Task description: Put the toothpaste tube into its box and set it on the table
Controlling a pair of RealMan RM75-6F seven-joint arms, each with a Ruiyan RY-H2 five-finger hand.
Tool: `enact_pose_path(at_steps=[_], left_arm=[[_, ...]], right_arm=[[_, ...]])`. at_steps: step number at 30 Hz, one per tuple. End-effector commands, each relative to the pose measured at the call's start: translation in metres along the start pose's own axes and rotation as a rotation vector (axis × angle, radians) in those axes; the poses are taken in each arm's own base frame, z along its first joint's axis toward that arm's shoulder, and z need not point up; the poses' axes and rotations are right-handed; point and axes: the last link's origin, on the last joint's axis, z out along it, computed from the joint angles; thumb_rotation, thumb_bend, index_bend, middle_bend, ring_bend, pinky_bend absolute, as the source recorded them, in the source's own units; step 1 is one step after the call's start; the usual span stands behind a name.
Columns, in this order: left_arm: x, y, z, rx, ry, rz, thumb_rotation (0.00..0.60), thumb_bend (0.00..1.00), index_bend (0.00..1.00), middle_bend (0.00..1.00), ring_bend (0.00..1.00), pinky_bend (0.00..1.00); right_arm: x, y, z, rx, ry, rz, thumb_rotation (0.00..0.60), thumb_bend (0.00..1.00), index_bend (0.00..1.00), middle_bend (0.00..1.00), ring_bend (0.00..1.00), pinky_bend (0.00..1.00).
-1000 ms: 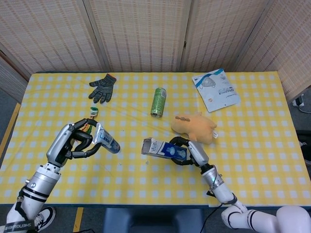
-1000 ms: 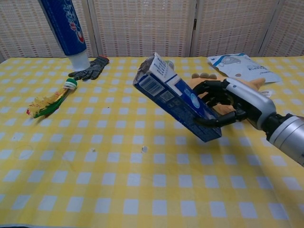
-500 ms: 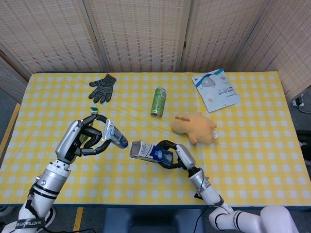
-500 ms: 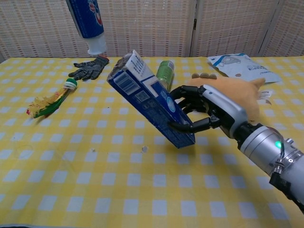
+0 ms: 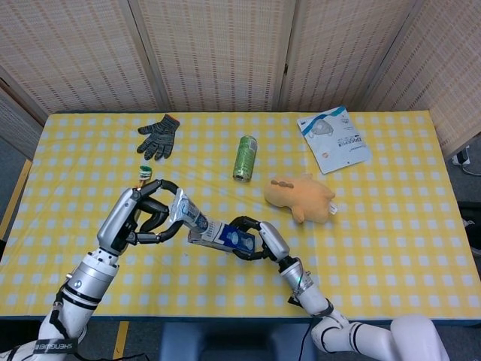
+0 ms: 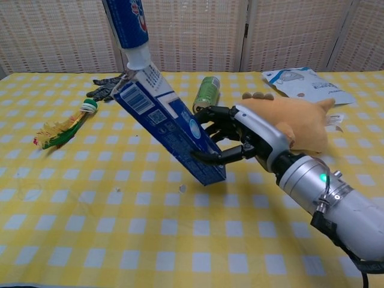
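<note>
My left hand [image 5: 143, 218] grips the blue-and-white toothpaste tube [image 5: 188, 213] above the table, left of centre. In the chest view the tube [image 6: 131, 27] hangs cap-down, its white cap at the open top end of the blue toothpaste box [image 6: 171, 132]. My right hand [image 5: 259, 239] holds that box [image 5: 219, 237] by its lower end, tilted up toward the tube. The same right hand [image 6: 243, 138] wraps the box's lower part in the chest view. My left hand lies outside the chest view.
On the yellow checked table [image 5: 391, 226] lie a grey glove [image 5: 158, 135], a green can [image 5: 245, 157] on its side, a tan plush toy [image 5: 301, 197], a mask packet [image 5: 334, 138] and a feathered toy [image 6: 65, 129] at the left.
Both hands moved toward each other. The box went left and the tube went right, so the tube's cap now meets the box's open end.
</note>
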Motion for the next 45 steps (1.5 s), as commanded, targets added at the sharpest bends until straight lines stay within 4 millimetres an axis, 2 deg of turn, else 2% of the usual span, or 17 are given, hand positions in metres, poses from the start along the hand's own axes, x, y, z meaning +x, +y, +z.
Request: enact_pose_path(at_steps=[1, 17, 30, 45], left_arm=[[-0.002, 0.000, 0.002, -0.001, -0.005, 0.001, 0.600, 0.54, 1.00, 1.00, 1.00, 1.00], [-0.005, 0.003, 0.004, -0.022, 0.006, 0.009, 0.600, 0.54, 1.00, 1.00, 1.00, 1.00], [-0.008, 0.003, 0.006, -0.020, 0.006, 0.016, 0.600, 0.54, 1.00, 1.00, 1.00, 1.00], [-0.009, 0.003, 0.008, -0.009, -0.008, 0.012, 0.600, 0.54, 1.00, 1.00, 1.00, 1.00]], right_arm=[[-0.003, 0.000, 0.001, -0.001, -0.002, 0.017, 0.600, 0.30, 0.45, 0.35, 0.39, 0.38], [0.005, -0.001, -0.009, 0.030, 0.012, 0.027, 0.600, 0.30, 0.45, 0.35, 0.39, 0.38], [0.018, 0.008, -0.012, 0.008, 0.037, 0.036, 0.600, 0.30, 0.45, 0.35, 0.39, 0.38], [0.020, 0.005, -0.013, 0.029, 0.039, 0.069, 0.600, 0.30, 0.45, 0.35, 0.39, 0.38]])
